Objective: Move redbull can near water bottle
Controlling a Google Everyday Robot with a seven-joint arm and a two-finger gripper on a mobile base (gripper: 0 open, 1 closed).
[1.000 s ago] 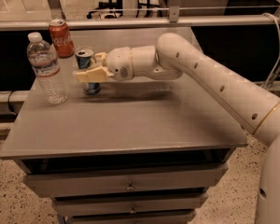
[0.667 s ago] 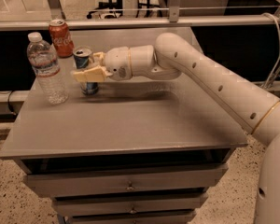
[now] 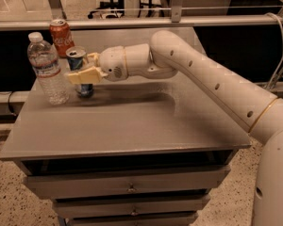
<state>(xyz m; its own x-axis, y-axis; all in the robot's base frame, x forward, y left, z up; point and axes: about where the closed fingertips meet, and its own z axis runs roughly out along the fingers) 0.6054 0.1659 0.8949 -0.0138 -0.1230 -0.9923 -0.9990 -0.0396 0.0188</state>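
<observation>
The redbull can [image 3: 78,59], slim and blue-and-silver, stands upright on the grey cabinet top [image 3: 132,121] at the left. My gripper [image 3: 82,69] is opening around the redbull can, with one pale finger [image 3: 83,76] across its front. The water bottle [image 3: 47,69], clear with a white cap, stands just left of the can, a small gap between them. My white arm [image 3: 203,74] reaches in from the right.
A red cola can [image 3: 61,32] stands behind the bottle and the redbull can near the back left edge. A metal rail [image 3: 179,20] runs behind the cabinet. Drawers [image 3: 132,187] sit below the top's front edge.
The gripper and the redbull can have shifted slightly left, closer to the water bottle. The bottle and cola can have not moved.
</observation>
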